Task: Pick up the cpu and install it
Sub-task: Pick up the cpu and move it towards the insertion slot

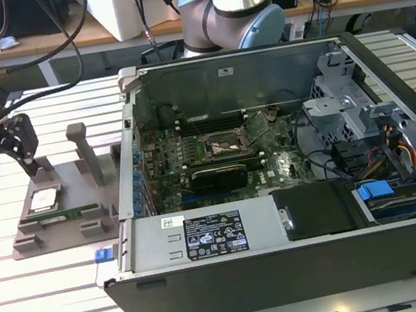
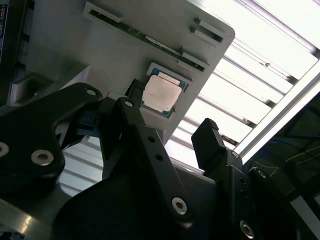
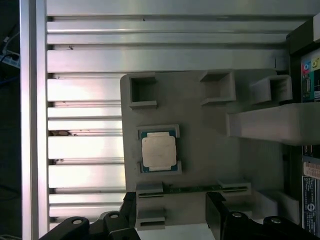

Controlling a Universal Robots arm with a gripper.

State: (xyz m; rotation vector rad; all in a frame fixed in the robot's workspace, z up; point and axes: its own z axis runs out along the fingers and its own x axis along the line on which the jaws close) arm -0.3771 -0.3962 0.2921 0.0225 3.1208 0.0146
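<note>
The empty hand point(image 1: 9, 165), jaws apart, is poised above the cpu point(image 3: 159, 152), seated in its grey holder point(image 3: 200, 150) on the desk point(image 3: 85, 145); a centred, level descent onto opposite edges is advised.

Strong light glares white off the slatted metal surface point(image 2: 280, 40) in both wrist views; the fingers point(image 2: 210, 145) look near-black, the computer case point(image 1: 271, 154) interior dim.

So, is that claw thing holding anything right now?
End effector: open, holding nothing; the cpu lies on the grey holder.
</note>
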